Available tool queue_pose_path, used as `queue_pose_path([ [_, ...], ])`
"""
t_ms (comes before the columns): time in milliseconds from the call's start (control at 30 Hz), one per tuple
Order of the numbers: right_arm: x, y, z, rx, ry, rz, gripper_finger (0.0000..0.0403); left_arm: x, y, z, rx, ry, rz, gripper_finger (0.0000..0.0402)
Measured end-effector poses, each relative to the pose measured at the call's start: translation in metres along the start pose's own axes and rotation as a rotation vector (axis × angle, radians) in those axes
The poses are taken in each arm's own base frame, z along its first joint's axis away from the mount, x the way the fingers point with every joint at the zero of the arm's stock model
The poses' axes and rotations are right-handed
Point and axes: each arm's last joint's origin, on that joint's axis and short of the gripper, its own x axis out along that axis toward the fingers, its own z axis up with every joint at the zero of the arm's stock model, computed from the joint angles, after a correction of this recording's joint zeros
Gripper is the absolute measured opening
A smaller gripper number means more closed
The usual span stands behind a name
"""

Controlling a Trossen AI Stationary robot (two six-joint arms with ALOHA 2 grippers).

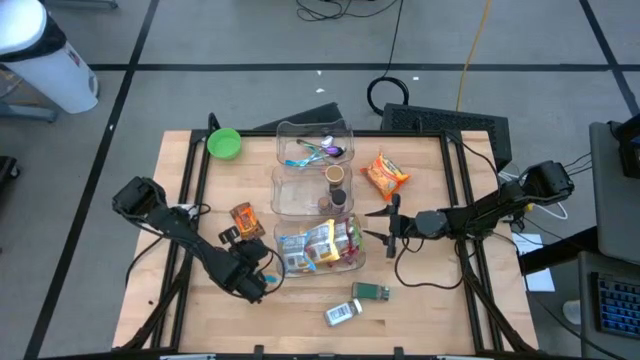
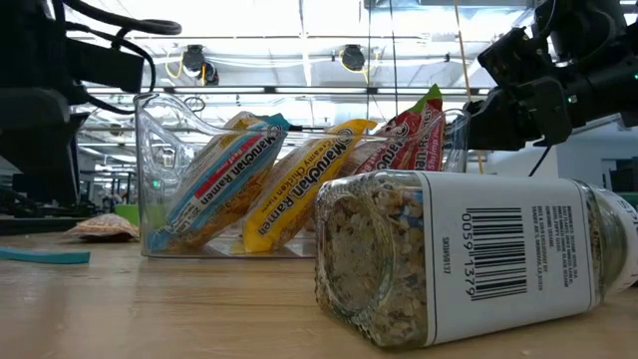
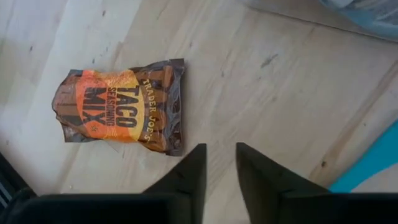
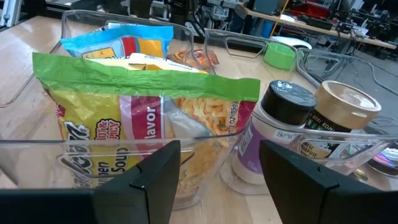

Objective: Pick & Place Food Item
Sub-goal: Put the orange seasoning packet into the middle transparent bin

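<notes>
Left gripper (image 1: 240,236): hovers over the table at about 8 o'clock of the middle, fingers (image 3: 189,171) parted by a narrow gap, nothing between them.
Taco seasoning packet (image 3: 121,106): lies flat on the bare wood just beyond the left fingertips, not touching them; in the high view it sits at 12 o'clock of the left gripper, beside the front bin.
Right gripper (image 1: 392,225): waits at 3 o'clock of the front bin, fingers spread fairly wide and empty, facing the bin wall.
Front bin (image 1: 345,262): clear, holding ramen and soup packets (image 1: 322,243).
Middle bin (image 1: 285,195): holds three spice jars (image 4: 277,134).
Far bin (image 1: 290,140): at 12 o'clock, with utensils inside.
Orange snack bag (image 1: 385,175): at 2 o'clock.
Green bowl (image 1: 224,143): at 11 o'clock.
Two jars (image 1: 355,303): lying on their sides at 6 o'clock.
</notes>
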Motion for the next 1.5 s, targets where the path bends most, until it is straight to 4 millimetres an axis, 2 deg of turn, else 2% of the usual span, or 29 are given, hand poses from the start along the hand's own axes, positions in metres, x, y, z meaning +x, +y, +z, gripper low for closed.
queue_pose_path([
  [267, 0.000, 0.000, 0.000, 0.005, 0.000, 0.000, 0.0212, 0.001, 0.007, 0.000, -0.006, 0.026, 0.057, 0.0198],
  [533, 0.000, 0.000, 0.000, 0.006, 0.000, 0.000, 0.0212, 0.018, 0.015, -0.019, -0.042, 0.059, 0.142, 0.0250],
  [767, 0.000, 0.000, 0.000, 0.006, 0.000, -0.001, 0.0212, 0.022, 0.015, -0.026, -0.064, -0.012, 0.160, 0.0259],
  [1067, 0.000, 0.000, 0.000, 0.006, 0.000, -0.001, 0.0212, 0.039, 0.011, -0.033, -0.091, -0.050, 0.089, 0.0259],
  [1500, 0.000, 0.000, 0.000, 0.006, 0.000, 0.000, 0.0212, 0.052, 0.017, -0.036, -0.098, -0.139, 0.125, 0.0235],
])
